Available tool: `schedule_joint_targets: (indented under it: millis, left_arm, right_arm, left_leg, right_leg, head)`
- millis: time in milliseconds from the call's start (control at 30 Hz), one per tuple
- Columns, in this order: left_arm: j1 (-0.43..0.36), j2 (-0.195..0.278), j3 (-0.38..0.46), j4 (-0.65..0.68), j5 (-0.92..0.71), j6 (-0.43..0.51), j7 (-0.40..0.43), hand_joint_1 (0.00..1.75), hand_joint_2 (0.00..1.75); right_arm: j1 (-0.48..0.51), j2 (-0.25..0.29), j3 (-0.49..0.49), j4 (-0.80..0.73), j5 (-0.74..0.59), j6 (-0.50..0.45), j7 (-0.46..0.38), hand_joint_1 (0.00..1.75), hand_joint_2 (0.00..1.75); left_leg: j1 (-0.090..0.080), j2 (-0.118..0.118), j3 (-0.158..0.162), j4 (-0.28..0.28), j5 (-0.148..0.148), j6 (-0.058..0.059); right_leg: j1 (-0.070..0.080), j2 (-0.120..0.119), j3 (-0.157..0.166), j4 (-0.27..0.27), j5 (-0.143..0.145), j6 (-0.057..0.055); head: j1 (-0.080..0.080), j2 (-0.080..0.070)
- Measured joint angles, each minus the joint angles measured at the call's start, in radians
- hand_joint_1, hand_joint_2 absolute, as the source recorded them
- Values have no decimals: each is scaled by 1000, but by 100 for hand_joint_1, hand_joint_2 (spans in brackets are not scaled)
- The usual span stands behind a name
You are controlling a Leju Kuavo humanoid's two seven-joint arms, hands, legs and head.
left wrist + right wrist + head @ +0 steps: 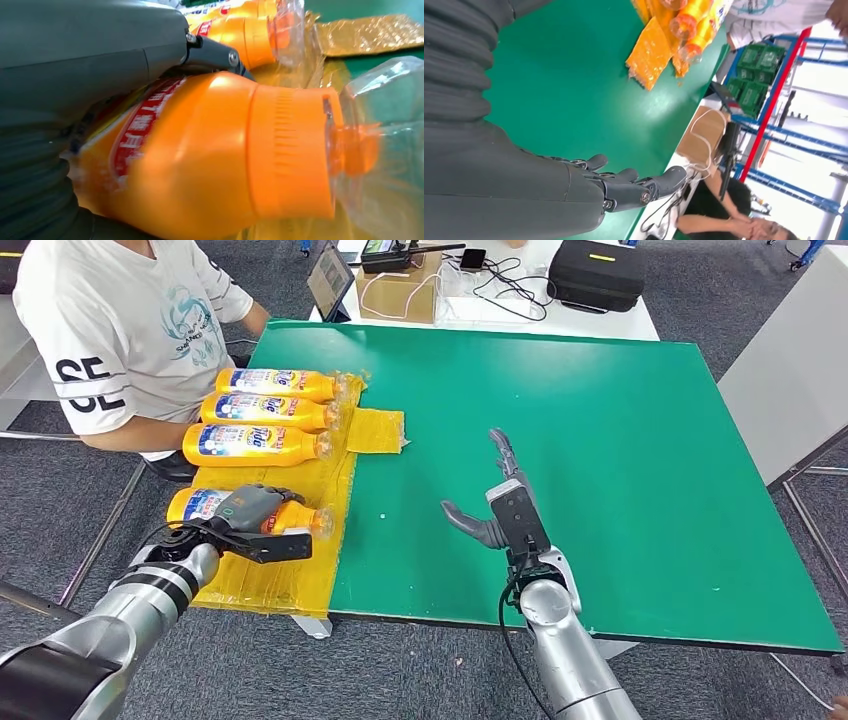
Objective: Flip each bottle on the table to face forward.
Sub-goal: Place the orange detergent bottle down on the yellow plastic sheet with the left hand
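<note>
Several orange bottles lie on their sides on a yellow mat (pixel 300 570) at the green table's left edge, caps to the right. Three form a row at the back: (pixel 275 383), (pixel 265 411), (pixel 255 443). The nearest bottle (pixel 200 505) lies apart in front, and my left hand (pixel 250 515) wraps over its middle and grips it. In the left wrist view this bottle (pixel 210 160) fills the frame, with fingers (pixel 215 52) over its top and a clear cap (pixel 380 145). My right hand (pixel 500 505) hovers over bare green table with fingers spread, holding nothing; its fingers (pixel 639 187) are extended.
A person in a white shirt (pixel 120 330) sits at the table's left, close to the bottle row. A white table behind holds a cardboard box (pixel 400 290), a tablet (pixel 330 280) and a black case (pixel 597 272). The green table (pixel 600 440) is bare right of the mat.
</note>
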Motion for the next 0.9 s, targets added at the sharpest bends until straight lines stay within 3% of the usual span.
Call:
schedule_joint_targets:
  millis: [600, 733, 900]
  left_arm:
    - [-34, 0, -12, 68, 13, -67, 63, 0, 175]
    - [-35, 0, -11, 70, 21, -64, 59, 0, 0]
    - [-26, 0, -2, 70, 56, -5, 9, 0, 0]
  right_arm:
    - [-45, -4, 52, 50, 8, 5, 6, 0, 175]
    - [-46, -5, 53, 56, 7, 5, 7, 0, 175]
    - [-50, -5, 53, 67, 10, 2, 9, 0, 175]
  left_leg:
    - [0, 0, 5, 0, 0, 0]
    - [0, 0, 6, 0, 0, 0]
    - [0, 0, 5, 0, 0, 0]
  right_leg:
    - [0, 0, 4, 0, 0, 0]
    - [0, 0, 5, 0, 0, 0]
    - [0, 0, 5, 0, 0, 0]
  head:
    - [0, 0]
    - [0, 0]
    - [0, 0]
